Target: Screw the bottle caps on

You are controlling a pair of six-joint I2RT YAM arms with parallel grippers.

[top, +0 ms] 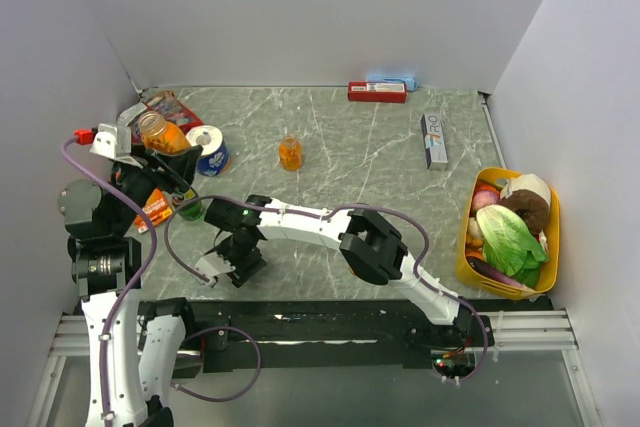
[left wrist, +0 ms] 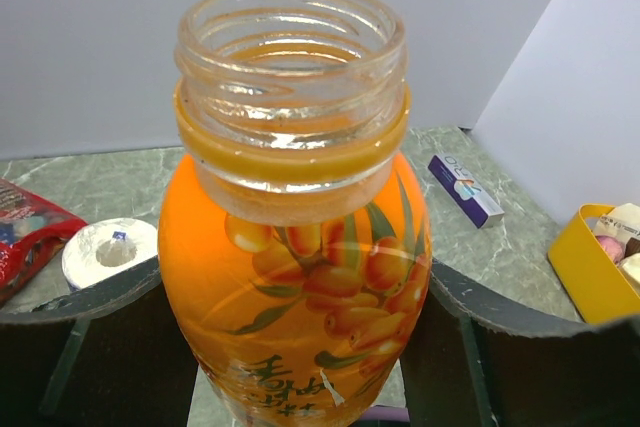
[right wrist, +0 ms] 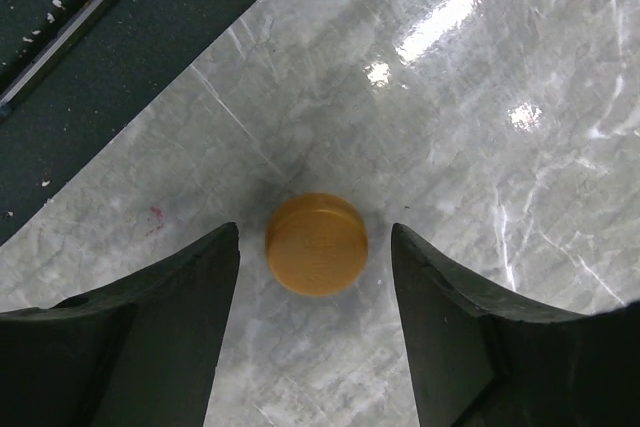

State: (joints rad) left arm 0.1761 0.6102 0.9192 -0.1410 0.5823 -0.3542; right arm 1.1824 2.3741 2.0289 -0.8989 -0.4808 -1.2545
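**Right arm poised over a loose cap.** The right end effector [right wrist: 313,252] hangs directly above an orange bottle cap [right wrist: 317,244] lying flat on the marbled table [right wrist: 480,97]. Its two dark fingers [right wrist: 170,327] stand part-way apart, one on either side of the disc. A sliver of bare table shows on each side, so nothing is gripped yet. The cap sits roughly centred in the gap. Round and resting on its face, it has no long axis across the table, so the fingers can meet it across any diameter. The move ahead looks to be a plain pinch inward, then a lift.

At the left of the overhead frame, the left end effector [left wrist: 295,292] is clamped tight around an orange bottle [left wrist: 300,197], whose threaded neck is bare and uncapped. Seen from above, the bottle leans with its mouth toward the upper left corner. In that view it lies up and to the left of the cap's spot and well apart from it. The right arm is nearer the cap and would have to carry it across.

A second bottle [top: 290,153] stands alone near the table's centre, with a toilet-paper roll [top: 208,150] between it and the held one. Whether it wears a cap is too small to tell. A second cap is partly in view at the edge of the right arm.
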